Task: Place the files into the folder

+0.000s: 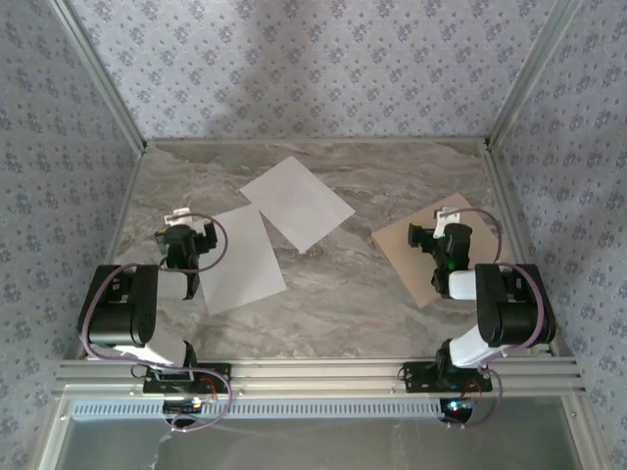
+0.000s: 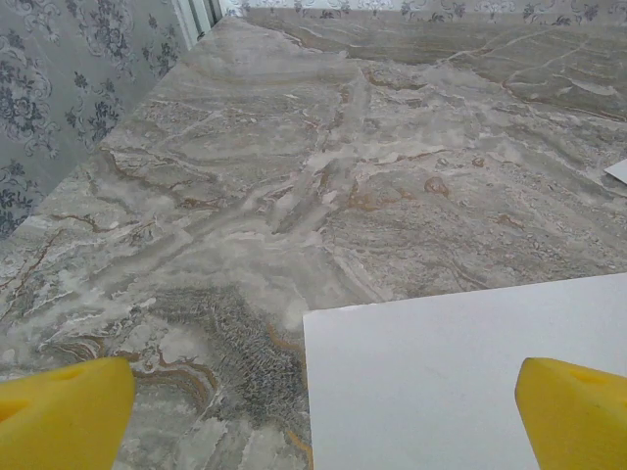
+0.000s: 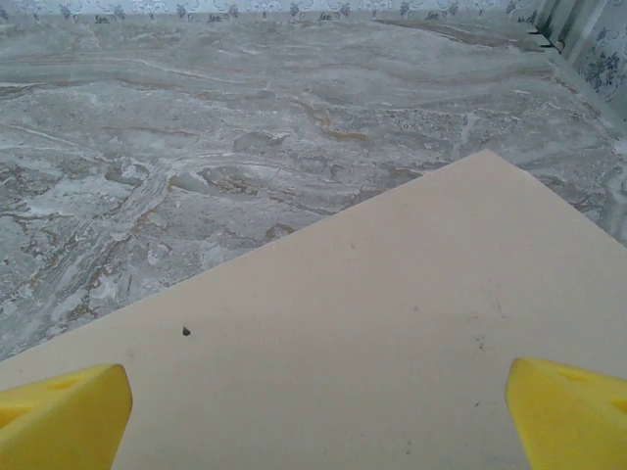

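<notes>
Overhead, two flat white sheets (image 1: 240,259) (image 1: 297,203) lie nine o'clock of the tan folder (image 1: 400,245). Left gripper (image 2: 323,421) and right gripper (image 3: 318,421) gape empty.

- No writing, label, brand name, number or sign could be read in any view.
- The nearer plain white rectangular paper sheet (image 1: 243,259) and the farther plain white rectangular paper sheet (image 1: 297,203) both lay with blank faces up.
- The flat tan-brown cardboard folder (image 1: 397,250) showed a bare, unprinted face. In the right wrist view it carried one tiny dark speck (image 3: 186,331), which was not a letter or a figure.
</notes>
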### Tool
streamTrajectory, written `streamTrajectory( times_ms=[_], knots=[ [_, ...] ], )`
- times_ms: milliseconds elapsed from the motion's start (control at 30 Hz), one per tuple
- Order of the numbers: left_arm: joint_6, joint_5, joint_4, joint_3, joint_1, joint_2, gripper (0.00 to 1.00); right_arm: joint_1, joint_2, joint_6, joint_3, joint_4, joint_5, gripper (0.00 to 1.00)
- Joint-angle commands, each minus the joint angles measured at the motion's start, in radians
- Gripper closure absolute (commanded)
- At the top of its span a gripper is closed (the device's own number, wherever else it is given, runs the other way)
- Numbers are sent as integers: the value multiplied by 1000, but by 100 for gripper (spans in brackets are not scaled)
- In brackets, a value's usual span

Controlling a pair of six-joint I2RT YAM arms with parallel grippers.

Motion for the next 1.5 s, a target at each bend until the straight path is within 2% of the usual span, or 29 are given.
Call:
streamTrajectory(
  times_ms=[0, 833, 1000, 1100, 1167, 1233, 1300, 1367, 1467],
  knots=[
    [7, -1, 22, 22, 7, 6, 0, -4, 9, -13, 19, 4, -6, 0],
    [12, -1, 24, 21, 4, 1, 0, -20, 1, -5, 10, 14, -54, 0],
    [36, -23, -82, 41, -23, -85, 0, -36, -86, 23, -24, 1, -33, 0],
    [14, -68, -292, 96, -48, -196, 0, -52, -207, 73, 4, -184, -2, 0],
    [-9, -92, -355, 103, -75, -281, 0, -68, -282, 172, 62, -378, 15, 0],
    [-60, -68, -407, 110, -105, -368, 0, -92, -331, 243, 115, -500, -36, 0],
    [-104, -65, -467, 136, -158, -436, 0, -97, -367, 299, 146, -558, -75, 0],
    [-166, -137, -578, 203, -239, -473, 0, -101, -404, 418, 183, -649, -94, 0],
    [-263, -160, -749, 340, -335, -464, 0, -115, -428, 595, 258, -840, -149, 0]
  ],
)
